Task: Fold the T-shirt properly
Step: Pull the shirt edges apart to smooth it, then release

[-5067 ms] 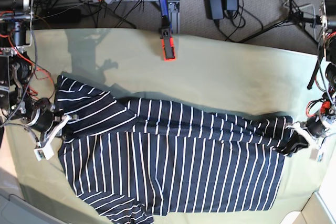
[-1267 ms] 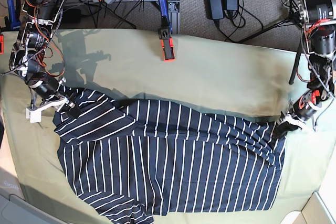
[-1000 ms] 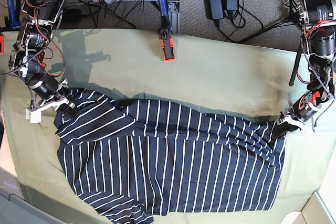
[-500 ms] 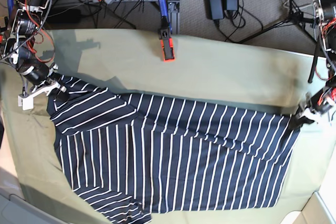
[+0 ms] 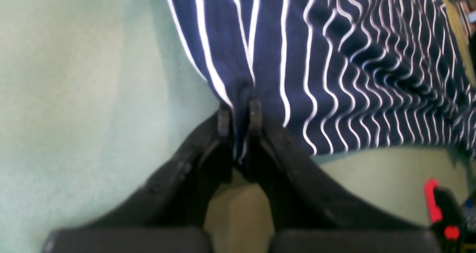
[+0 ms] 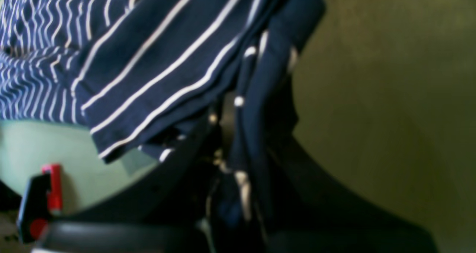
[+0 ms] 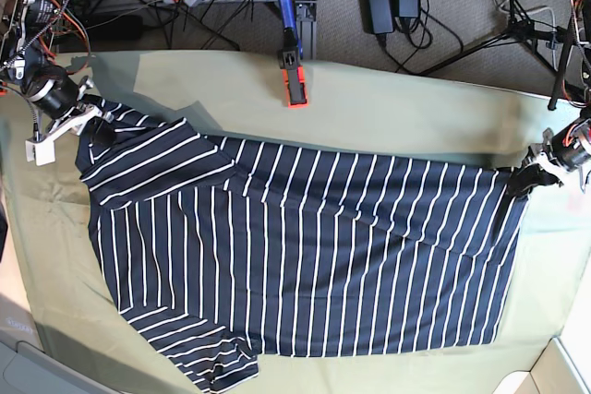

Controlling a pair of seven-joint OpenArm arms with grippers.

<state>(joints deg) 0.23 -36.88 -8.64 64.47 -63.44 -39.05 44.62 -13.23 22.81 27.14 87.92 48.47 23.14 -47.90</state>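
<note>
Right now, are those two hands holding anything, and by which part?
Both hold the T-shirt: the left hand pinches its hem corner, the right hand its shoulder end by the sleeve.

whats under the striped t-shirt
The olive-green cloth shows on all sides of the T-shirt, so it evidently runs beneath it. Whatever else might lie under the shirt is covered and cannot be seen.

A table covered with plain olive-green cloth point(image 7: 397, 126) carries everything. The dark navy white-striped T-shirt point(image 7: 305, 256) lies spread across its middle. A red-and-black clamp point(image 7: 294, 80) grips the edge at 12 o'clock.
</note>
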